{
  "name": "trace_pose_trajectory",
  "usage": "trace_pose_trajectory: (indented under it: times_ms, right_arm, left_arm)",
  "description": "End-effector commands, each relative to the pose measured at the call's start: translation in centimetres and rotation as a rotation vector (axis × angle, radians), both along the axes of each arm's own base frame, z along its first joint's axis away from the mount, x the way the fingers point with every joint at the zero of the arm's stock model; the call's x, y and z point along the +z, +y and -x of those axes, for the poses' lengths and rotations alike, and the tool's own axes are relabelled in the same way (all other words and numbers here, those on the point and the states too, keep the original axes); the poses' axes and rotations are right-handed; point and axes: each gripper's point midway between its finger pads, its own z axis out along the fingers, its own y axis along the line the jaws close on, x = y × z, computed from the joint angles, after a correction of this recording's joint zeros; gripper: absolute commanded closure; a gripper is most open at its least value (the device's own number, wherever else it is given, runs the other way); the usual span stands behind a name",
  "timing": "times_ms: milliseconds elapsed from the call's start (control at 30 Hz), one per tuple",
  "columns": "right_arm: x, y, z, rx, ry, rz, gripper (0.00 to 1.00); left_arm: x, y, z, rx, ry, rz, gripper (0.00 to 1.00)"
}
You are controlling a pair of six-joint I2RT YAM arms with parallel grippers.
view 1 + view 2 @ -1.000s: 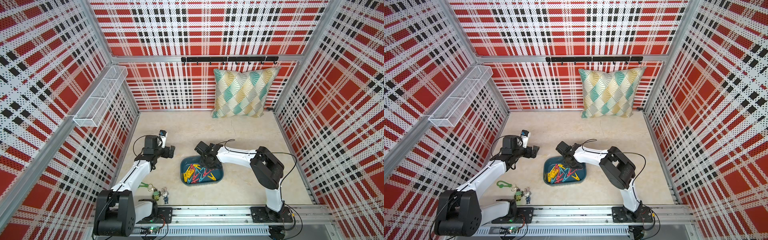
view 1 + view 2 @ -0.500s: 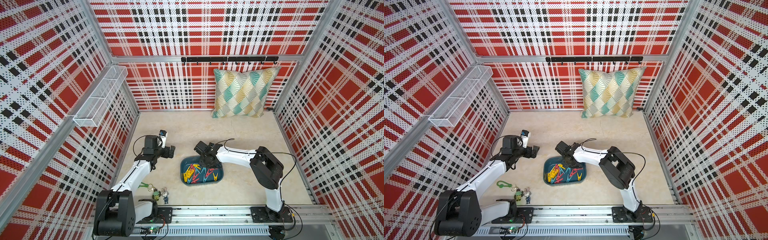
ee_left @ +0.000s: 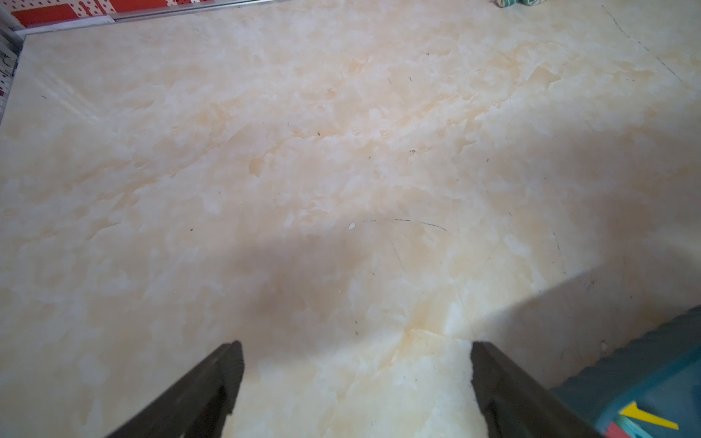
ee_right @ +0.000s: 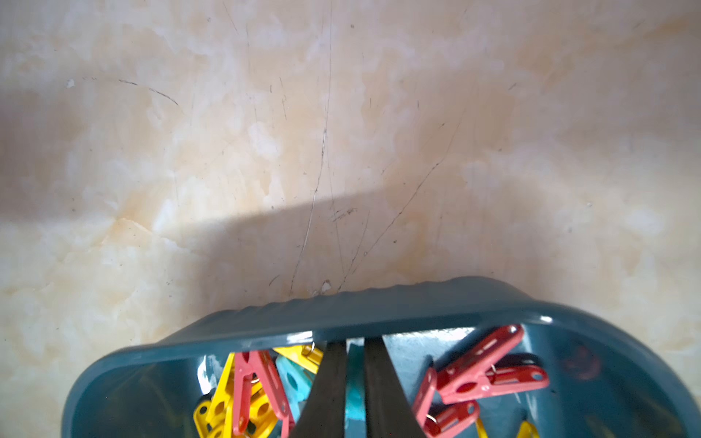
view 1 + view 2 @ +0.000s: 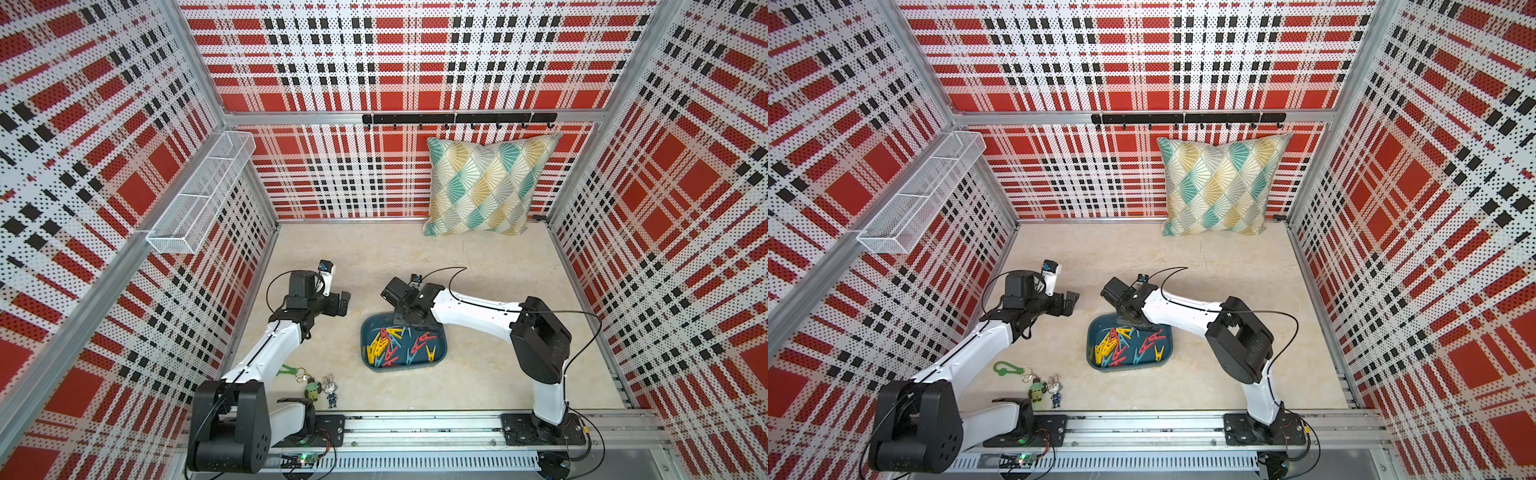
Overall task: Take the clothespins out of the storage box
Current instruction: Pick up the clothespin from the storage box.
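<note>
The dark teal storage box (image 5: 443, 348) (image 5: 1169, 345) lies on the marble floor near the front. It holds several red, yellow and teal clothespins (image 5: 388, 345) (image 5: 1118, 348). My right gripper (image 5: 409, 322) (image 5: 1133, 324) reaches down into the box's far end. In the right wrist view the right gripper (image 4: 355, 343) is shut on a teal clothespin (image 4: 355, 383), just inside the box rim (image 4: 379, 307). Red clothespins (image 4: 481, 373) and yellow clothespins (image 4: 223, 409) lie on either side of it. My left gripper (image 5: 344, 302) (image 3: 356, 347) hangs open over bare floor, left of the box (image 3: 645, 364).
A green clip with keychain figurines (image 5: 291, 370) (image 5: 1004, 368) lies on the floor by the left arm's base. A patterned pillow (image 5: 484, 187) leans on the back wall under a black hook rail (image 5: 457, 119). A white wire basket (image 5: 203, 195) hangs on the left wall.
The right gripper's jaws have closed inside the box's far end. The left arm has not moved.
</note>
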Motion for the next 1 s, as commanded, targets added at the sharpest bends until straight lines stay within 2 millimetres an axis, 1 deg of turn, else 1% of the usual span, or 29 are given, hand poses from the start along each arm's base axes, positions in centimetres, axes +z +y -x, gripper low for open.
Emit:
trace_pose_trajectory:
  times_ms: [0,167,500,600,733,967]
  right_arm:
    - [2.3,-1.0,-0.1,0.025,-0.057,0.039,0.88]
    - [3.3,-1.6,-0.2,0.047,-0.076,0.065,0.89]
    - [4.8,-2.0,0.4,0.113,-0.085,0.064,0.89]
    - [5.0,-2.3,0.5,0.129,-0.071,0.054,0.89]
    - [5.1,-3.3,0.1,0.132,-0.048,0.034,0.89]
    - [6.1,-6.1,-1.4,0.127,-0.037,0.013,0.89]
  left_arm:
    - [0.4,0.3,-0.3,0.016,-0.019,0.007,0.01]
    - [0.3,0.3,-0.3,0.017,-0.015,0.005,0.01]
    - [0.1,0.4,-0.4,0.02,-0.009,0.001,0.01]
    - [0.1,0.3,-0.4,0.016,-0.009,-0.001,0.01]
    - [0.1,0.4,-0.4,0.018,-0.007,-0.002,0.01]
    - [0.0,0.4,-0.4,0.019,-0.003,-0.005,0.01]
